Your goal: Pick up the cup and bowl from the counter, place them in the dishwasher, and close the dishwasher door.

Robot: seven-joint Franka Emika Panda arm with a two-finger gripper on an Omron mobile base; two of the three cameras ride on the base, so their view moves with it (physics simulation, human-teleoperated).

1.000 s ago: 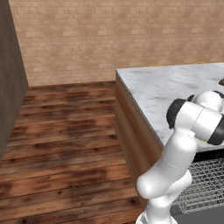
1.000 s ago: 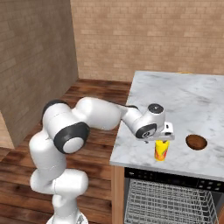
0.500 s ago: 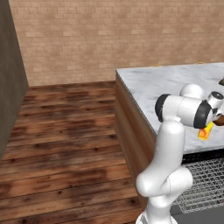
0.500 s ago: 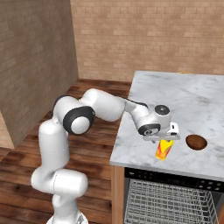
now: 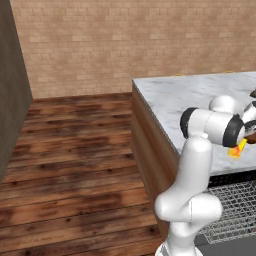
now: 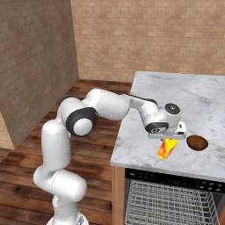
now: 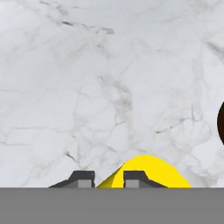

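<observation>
The yellow cup [image 6: 167, 148] with an orange-red patch leans tilted on the marble counter [image 6: 184, 101] near its front edge. My gripper [image 6: 169, 138] is right above it, its jaws narrowed, with the cup's yellow wall [image 7: 148, 173] showing between the fingertips [image 7: 81, 178]. From the left the cup [image 5: 236, 150] pokes out under the hand. The reddish-brown bowl [image 6: 197, 142] sits just right of the cup, its dark edge [image 7: 221, 122] at the hand view's right border. The dishwasher [image 6: 171, 178] is under the counter with its wire rack [image 6: 171, 206] pulled out. The dishwasher door is folded down open.
The counter's [image 5: 175, 95] brown wooden side panel [image 5: 150, 150] faces a wooden floor [image 5: 75, 165]. A brick wall [image 6: 132, 35] runs behind. A tall brown block [image 6: 30, 66] stands at the left. The wire rack [image 5: 230, 210] juts out beside the arm's base.
The jaws have drawn together around the cup's wall. The cup has tipped from upright to a clear lean. The arm's elbow has swung higher and forward.
</observation>
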